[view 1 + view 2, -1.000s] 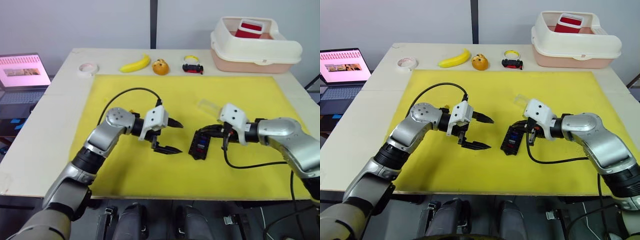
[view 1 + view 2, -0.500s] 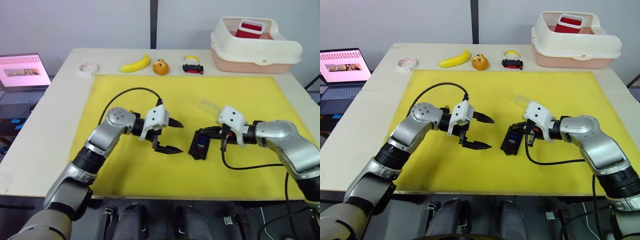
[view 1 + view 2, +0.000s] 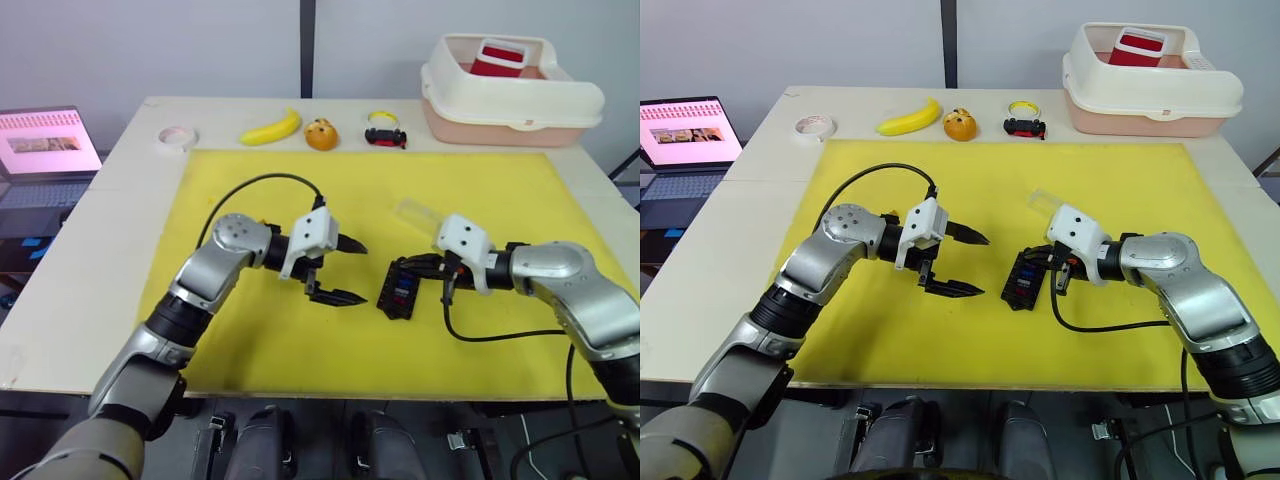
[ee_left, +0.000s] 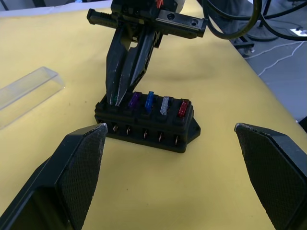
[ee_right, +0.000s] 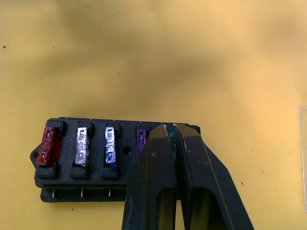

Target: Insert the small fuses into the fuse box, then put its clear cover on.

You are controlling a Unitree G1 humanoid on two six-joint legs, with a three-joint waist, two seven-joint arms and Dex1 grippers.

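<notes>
On the yellow mat, the right hand (image 5: 171,132) grips a green fuse (image 5: 170,139) at the end slot of the fuse box (image 4: 144,122) — four fuses already seated — while the left hand (image 3: 338,270) hovers released; pressing it home looks next, then fetching the clear cover (image 4: 26,91) nearby.

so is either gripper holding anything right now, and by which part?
Right gripper pinches the green fuse by its top edge, over the end slot of the fuse box. Left gripper is open, holding nothing.

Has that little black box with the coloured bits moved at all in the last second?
No. The fuse box keeps its spot on the yellow mat, beside the clear cover.
</notes>
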